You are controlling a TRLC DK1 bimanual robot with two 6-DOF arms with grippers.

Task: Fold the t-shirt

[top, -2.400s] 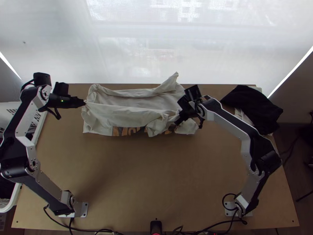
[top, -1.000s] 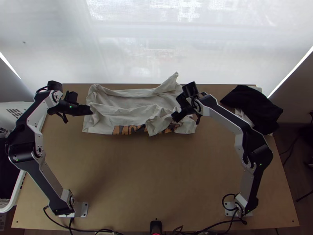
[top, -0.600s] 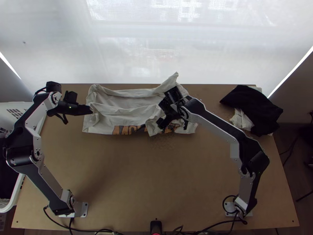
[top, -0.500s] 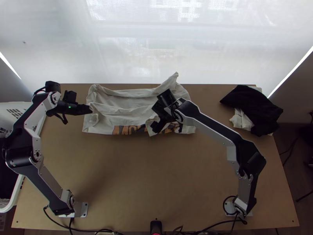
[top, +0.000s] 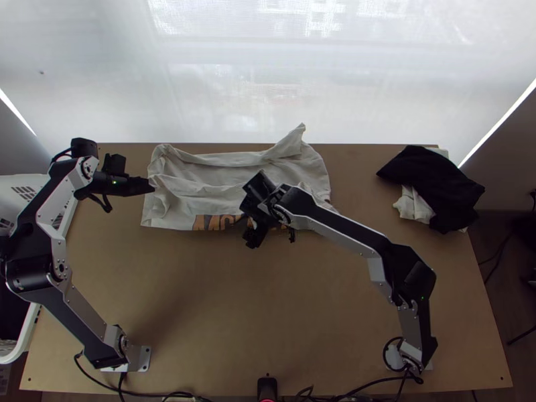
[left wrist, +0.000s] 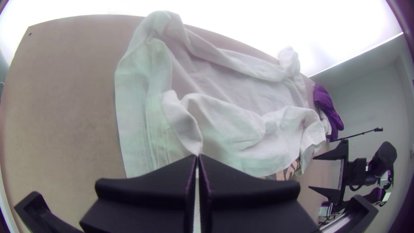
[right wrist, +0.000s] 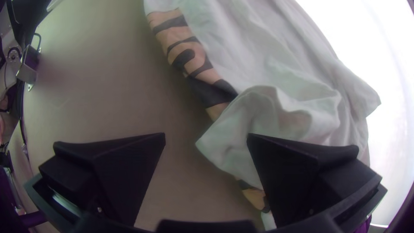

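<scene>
The off-white t-shirt (top: 214,175) lies rumpled along the table's far side, with loose folds and orange-and-dark print on its near edge; one pointed part sticks out beyond the far edge. At its left end is my left gripper (top: 154,186). In the left wrist view, the left gripper (left wrist: 198,157) is shut on the tip of a raised fold of the t-shirt (left wrist: 241,129). My right gripper (top: 252,240) is at the near edge, hiding part of the print. The right wrist view has the right gripper (right wrist: 206,134) open around a bunched corner of the t-shirt (right wrist: 258,116).
A black cloth (top: 432,184) lies over light cloth (top: 414,204) at the far right. Left of the table stands a white basket (top: 25,191). Bare tabletop (top: 268,308) stretches between the arms, and a small black device (top: 266,387) stands at the near edge.
The left gripper moved right and the lifted near layer sank; lately it drifted slightly left. The right gripper crossed leftward from the shirt's right end to the middle of its near edge.
</scene>
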